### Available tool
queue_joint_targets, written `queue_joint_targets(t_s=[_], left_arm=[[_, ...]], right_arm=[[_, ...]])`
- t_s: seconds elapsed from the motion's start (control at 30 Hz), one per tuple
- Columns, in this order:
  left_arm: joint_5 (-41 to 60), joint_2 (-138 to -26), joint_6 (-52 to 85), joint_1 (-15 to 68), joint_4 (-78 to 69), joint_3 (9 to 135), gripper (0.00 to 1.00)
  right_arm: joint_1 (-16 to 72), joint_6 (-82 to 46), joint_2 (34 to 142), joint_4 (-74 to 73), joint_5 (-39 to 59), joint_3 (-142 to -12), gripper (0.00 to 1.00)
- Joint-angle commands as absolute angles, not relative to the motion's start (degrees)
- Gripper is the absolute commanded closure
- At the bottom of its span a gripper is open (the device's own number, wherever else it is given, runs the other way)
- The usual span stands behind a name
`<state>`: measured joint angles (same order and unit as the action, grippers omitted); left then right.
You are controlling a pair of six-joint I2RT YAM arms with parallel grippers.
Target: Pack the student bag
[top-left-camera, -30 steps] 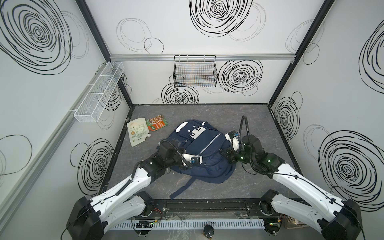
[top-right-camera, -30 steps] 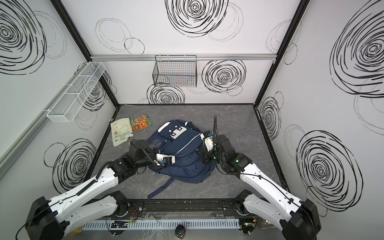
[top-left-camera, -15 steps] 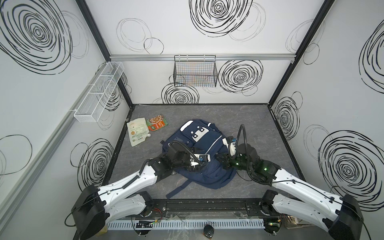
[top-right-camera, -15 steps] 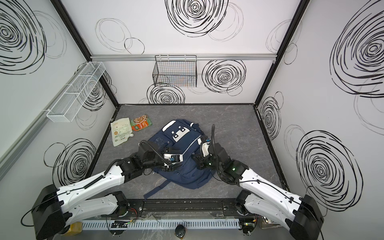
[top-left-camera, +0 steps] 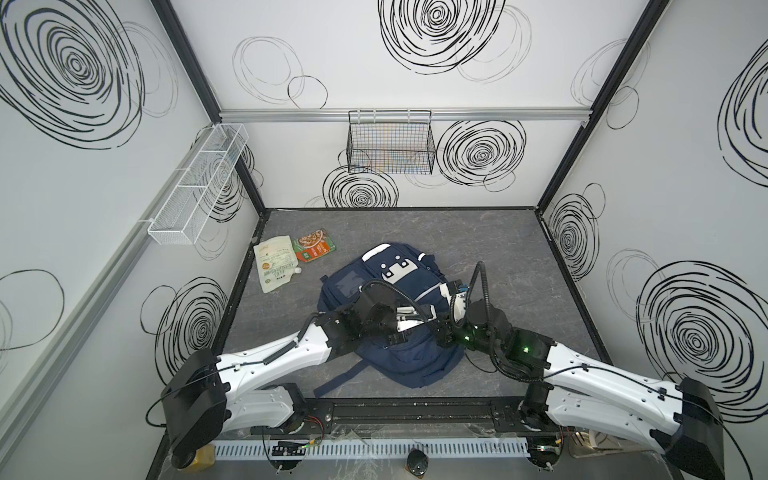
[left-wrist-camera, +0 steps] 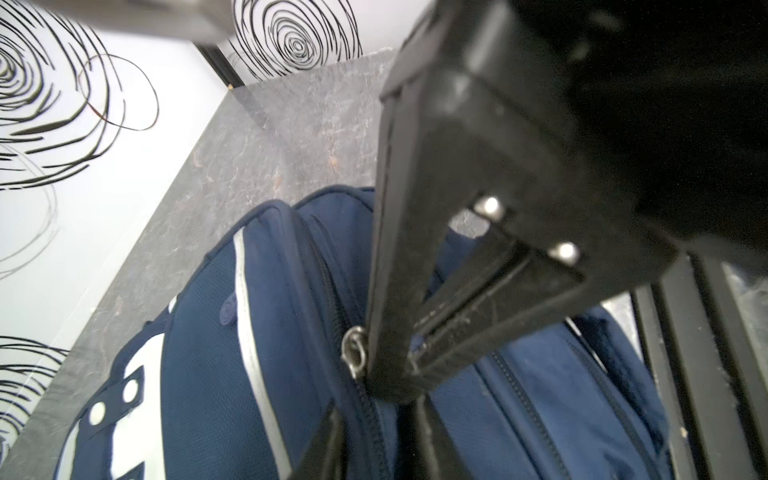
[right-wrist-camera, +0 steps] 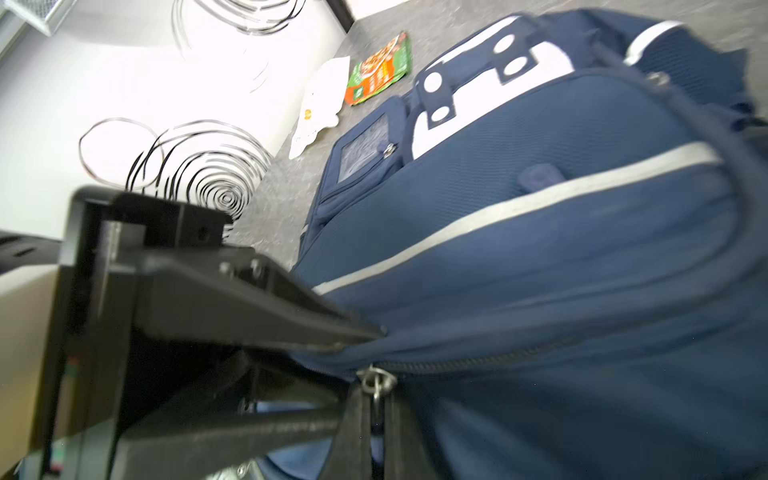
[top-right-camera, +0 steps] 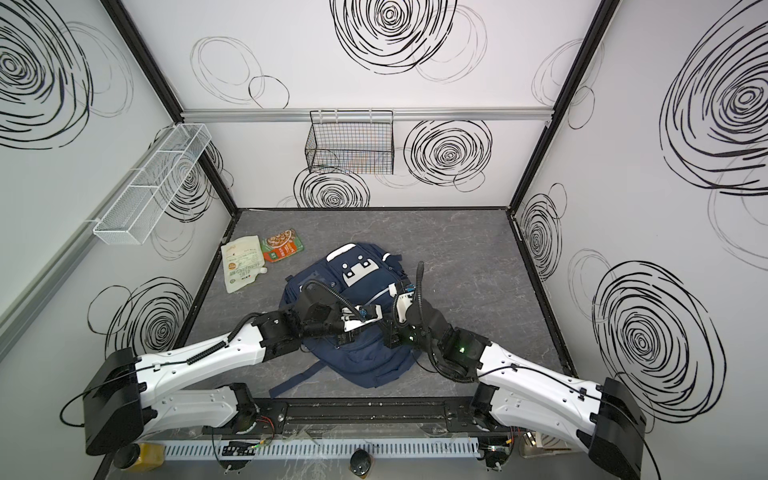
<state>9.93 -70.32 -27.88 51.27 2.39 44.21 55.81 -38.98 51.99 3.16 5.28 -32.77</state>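
Observation:
The student bag (top-left-camera: 415, 365) (top-right-camera: 365, 368), navy with white stripes and a panda face patch, lies flat on the grey floor in both top views. Both grippers meet over its middle. My left gripper (left-wrist-camera: 376, 440) (top-left-camera: 419, 326) pinches a ridge of bag fabric along a zip line. My right gripper (right-wrist-camera: 376, 432) (top-left-camera: 440, 334) is shut on a zipper pull, and its metal ring (right-wrist-camera: 376, 382) (left-wrist-camera: 354, 353) shows just past the fingertips. In the right wrist view the left gripper (right-wrist-camera: 374, 336) grips the fold right beside that ring. The zip looks closed.
A white spouted pouch (top-left-camera: 276, 268) and an orange-green food packet (top-left-camera: 313, 249) lie on the floor left of the bag. A black wire basket (top-left-camera: 390, 143) hangs on the back wall, a white mesh shelf (top-left-camera: 199, 183) on the left wall. A bag strap (top-left-camera: 340, 376) trails toward the front rail.
The left gripper moved right across the bag and closed on the fabric beside the zip. The right gripper moved left and nearer, keeping the pull; the bag slid toward the front.

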Motion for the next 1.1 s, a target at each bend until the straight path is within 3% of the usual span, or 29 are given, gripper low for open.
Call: queue_joint_targets(t_s=[0.0,0.13,0.33,0.43,0.63,0.97,1.0,1.03,1.07], left_arm=[[5.0,-72.6,-28.7,49.9,5.3,46.6,0.86],[5.2,-71.4,-30.1,49.4,6.1,46.0,1.00],[9.6,-66.4,-37.8,49.1,8.5,44.2,1.00],[15.0,-61.6,-46.6,49.1,8.7,39.7,1.00],[16.2,-54.2,-51.3,49.0,5.4,34.9,1.00],[14.7,-51.8,-52.8,46.7,3.4,33.5,1.00],[13.5,-52.0,-52.6,47.1,2.1,33.3,0.85],[12.5,-52.5,-51.9,47.5,0.8,33.4,0.59],[11.8,-53.0,-50.0,47.9,-0.4,33.7,0.41]], right_arm=[[56.1,-37.8,49.1,0.4,3.3,-34.2,1.00],[54.1,-35.2,48.0,4.4,2.4,-35.2,1.00],[43.5,-32.3,47.4,11.2,3.4,-35.6,1.00],[34.2,-30.9,47.9,11.1,9.2,-34.4,1.00],[22.5,-27.2,49.7,9.7,14.3,-33.1,1.00],[19.2,-26.6,51.6,8.6,20.0,-34.0,1.00],[20.1,-28.2,51.1,6.9,22.0,-33.4,1.00],[21.6,-30.2,50.5,5.4,22.7,-32.9,1.00],[24.0,-31.9,50.1,4.2,22.5,-32.8,1.00]])
